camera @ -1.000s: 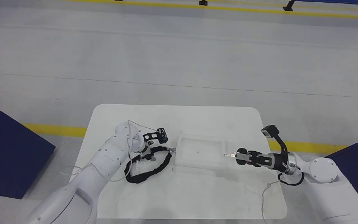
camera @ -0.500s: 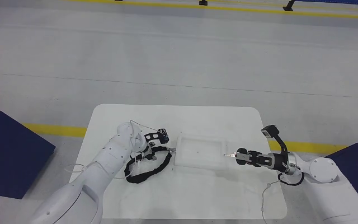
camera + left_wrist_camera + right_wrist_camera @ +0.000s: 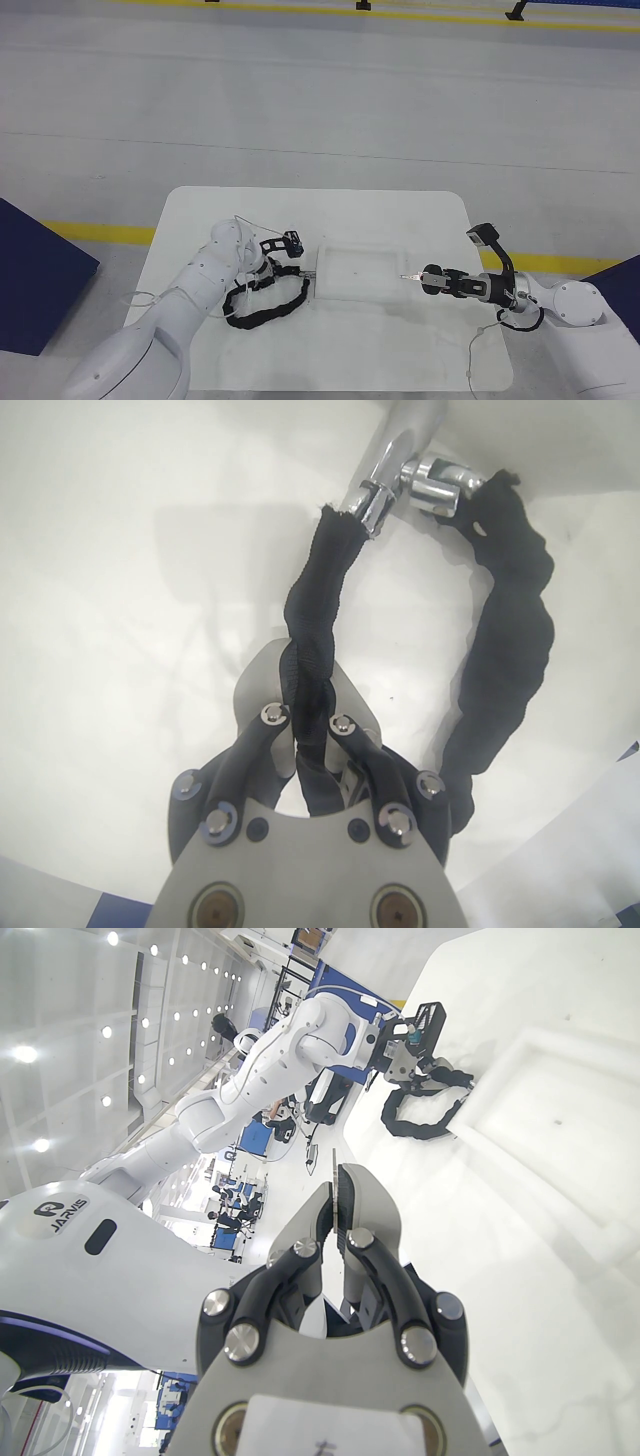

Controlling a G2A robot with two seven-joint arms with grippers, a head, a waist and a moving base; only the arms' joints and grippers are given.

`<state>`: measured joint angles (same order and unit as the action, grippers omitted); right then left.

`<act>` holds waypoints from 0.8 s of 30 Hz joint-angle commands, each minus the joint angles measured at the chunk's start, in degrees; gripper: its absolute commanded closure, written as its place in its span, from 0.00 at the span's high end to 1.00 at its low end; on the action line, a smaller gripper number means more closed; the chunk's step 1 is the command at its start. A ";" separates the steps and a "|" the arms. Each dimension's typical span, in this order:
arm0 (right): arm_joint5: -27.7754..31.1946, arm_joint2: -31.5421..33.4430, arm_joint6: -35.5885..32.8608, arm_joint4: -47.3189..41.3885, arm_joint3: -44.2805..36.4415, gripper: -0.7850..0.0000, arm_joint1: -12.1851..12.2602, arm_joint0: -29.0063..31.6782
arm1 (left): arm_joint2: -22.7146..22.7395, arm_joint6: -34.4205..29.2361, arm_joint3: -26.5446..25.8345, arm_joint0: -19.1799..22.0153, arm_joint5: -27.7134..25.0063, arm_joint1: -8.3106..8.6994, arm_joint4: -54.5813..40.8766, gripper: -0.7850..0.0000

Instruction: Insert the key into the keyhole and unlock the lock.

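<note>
Key is pinched in the right gripper at 3 o'clock of the tray. The lock is clamped by its sleeve in the left gripper at 9 o'clock. Approach is judged in hand; keyhole alignment is needed next.

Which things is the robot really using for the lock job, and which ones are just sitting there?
For the job:
- key, pinched in the right gripper
- chain lock in its black sleeve, gripped by the left gripper

Just lying about:
- white tray, in the middle of the table, beside the lock's metal end
</note>
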<state>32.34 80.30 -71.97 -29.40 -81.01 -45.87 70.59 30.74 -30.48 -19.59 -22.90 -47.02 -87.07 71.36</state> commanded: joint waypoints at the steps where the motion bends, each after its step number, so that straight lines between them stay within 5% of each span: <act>1: 0.00 0.00 0.00 0.00 0.00 0.00 0.00 0.00 | -0.43 1.12 -0.14 0.13 2.00 0.07 1.82 0.00; 9: 0.00 0.00 0.00 0.00 0.00 0.00 0.00 0.00 | -0.96 8.71 -2.26 -0.32 10.67 1.89 8.78 0.00; 15: 0.00 0.00 0.00 0.00 0.00 0.00 0.00 0.00 | -0.12 12.35 -9.52 -3.15 22.17 4.71 15.06 0.00; 20: 0.00 0.00 0.00 0.00 0.00 0.00 0.00 0.00 | 2.30 8.73 -21.83 -8.15 32.09 8.62 22.21 0.00; 24: 0.00 0.00 0.00 0.00 0.00 0.00 0.00 0.00 | 7.34 2.95 -37.64 -15.25 37.36 13.13 28.92 0.00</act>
<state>32.34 80.30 -71.97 -29.40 -81.01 -45.87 70.59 36.20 -25.64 -50.88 -35.41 -10.90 -75.46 98.02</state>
